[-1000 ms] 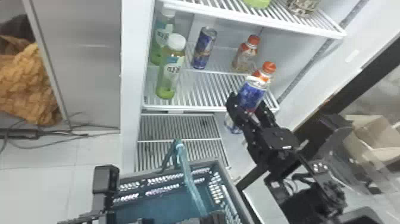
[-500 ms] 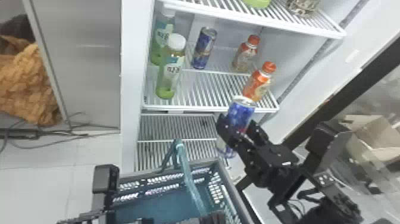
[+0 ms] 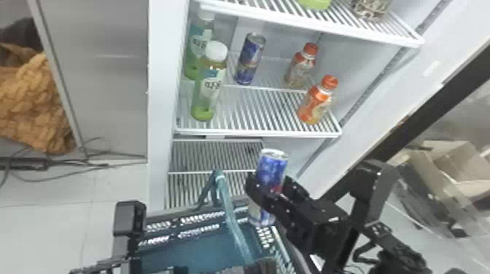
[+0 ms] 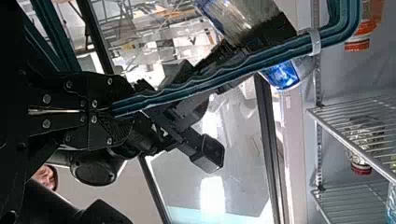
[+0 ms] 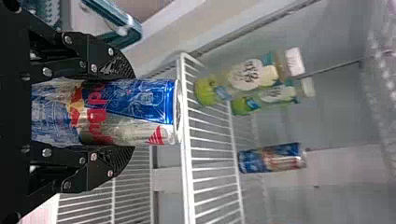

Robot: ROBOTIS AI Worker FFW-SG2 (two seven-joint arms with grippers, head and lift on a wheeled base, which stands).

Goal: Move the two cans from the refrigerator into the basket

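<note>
Steadily does it: the right gripper (image 3: 271,185) is closed round the middle of the first can (image 3: 271,167), whose lower end appears by the far right of the basket (image 3: 182,214). Best bring it nearer and a touch left, clear of the rim, going in right of the handle (image 3: 230,218) so as not to knock it. Lower well in before letting go, and set it to one side, leaving room. The left gripper (image 4: 113,112) is clamped on the handle and should keep the basket steady. Counting up: one basket; two cans, one held, one second can (image 3: 250,60) far back on the shelf (image 3: 255,133); on that shelf, two green bottles (image 3: 210,85) at left, two orange-capped bottles (image 3: 316,104) at right.
</note>
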